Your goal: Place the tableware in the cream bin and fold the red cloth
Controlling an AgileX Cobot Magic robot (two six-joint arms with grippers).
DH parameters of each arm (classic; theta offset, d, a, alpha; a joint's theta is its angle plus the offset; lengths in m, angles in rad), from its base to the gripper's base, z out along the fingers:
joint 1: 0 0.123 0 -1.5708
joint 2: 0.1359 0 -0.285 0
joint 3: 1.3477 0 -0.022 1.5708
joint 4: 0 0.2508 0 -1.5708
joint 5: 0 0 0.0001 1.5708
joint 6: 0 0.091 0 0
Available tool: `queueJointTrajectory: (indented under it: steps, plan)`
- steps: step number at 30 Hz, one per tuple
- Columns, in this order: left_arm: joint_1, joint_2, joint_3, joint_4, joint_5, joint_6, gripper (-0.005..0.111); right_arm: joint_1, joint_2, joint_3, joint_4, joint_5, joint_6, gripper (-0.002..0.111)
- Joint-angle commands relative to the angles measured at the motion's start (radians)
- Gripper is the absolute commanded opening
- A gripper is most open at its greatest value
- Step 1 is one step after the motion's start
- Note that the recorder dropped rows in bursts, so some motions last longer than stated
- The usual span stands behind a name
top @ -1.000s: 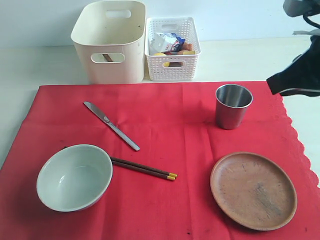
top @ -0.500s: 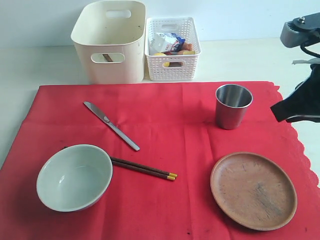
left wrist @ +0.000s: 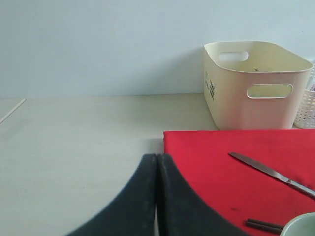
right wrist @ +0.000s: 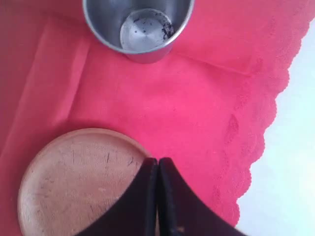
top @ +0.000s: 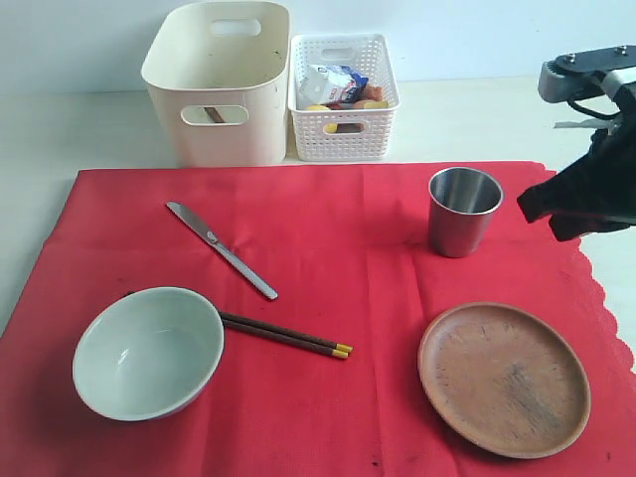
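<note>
Standing by the counter (top: 60,129), I see the cloth (top: 338,238) spread flat across it, scalloped down its right edge; all the tableware in sight lies on the cloth, none of it in the bin (top: 248,129). The bin sits on bare counter just behind the cloth's far edge, with a basket (top: 373,129) touching its right side and a carton (top: 333,81) inside that. The knife (top: 221,249) lies at a slant on the left half; the bowl (top: 148,352) stands upright at the near left; the chopsticks (top: 285,336) run out from behind its rim, yellow tips toward the middle. The cup (top: 464,211) stands upright and empty on the right half; the plate (top: 504,379) lies nearer, apart from the cup. The right arm (top: 586,189) hangs over the cloth's right edge beside the cup; the right hand (right wrist: 158,164) has its fingers pressed together on nothing, tips above the plate's rim. The left hand (left wrist: 157,162) is likewise pressed together and empty, over bare counter just off the cloth's left corner.
</note>
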Motion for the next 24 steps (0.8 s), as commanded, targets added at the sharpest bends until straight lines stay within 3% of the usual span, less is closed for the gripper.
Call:
queueJointTrajectory:
  steps: [1, 6, 9, 17, 24]
  plan:
    - [0.002, -0.006, -0.002, 0.001, -0.001, -0.004, 0.0, -0.032, 0.028, -0.028, 0.034, -0.034, -0.008, 0.0]
    - [0.002, -0.006, -0.002, 0.001, -0.001, -0.004, 0.0, -0.029, 0.028, -0.028, 0.044, -0.066, 0.0, 0.0]
    - [0.002, -0.006, -0.002, 0.001, -0.001, -0.004, 0.0, -0.029, 0.028, -0.028, 0.046, -0.066, 0.047, 0.007]
    - [0.002, -0.006, -0.002, 0.001, -0.001, -0.004, 0.0, -0.029, 0.061, -0.028, 0.09, -0.202, 0.119, 0.056]
    - [0.002, -0.006, -0.002, 0.001, -0.001, -0.004, 0.0, -0.029, 0.272, -0.114, 0.108, -0.249, 0.116, 0.059]
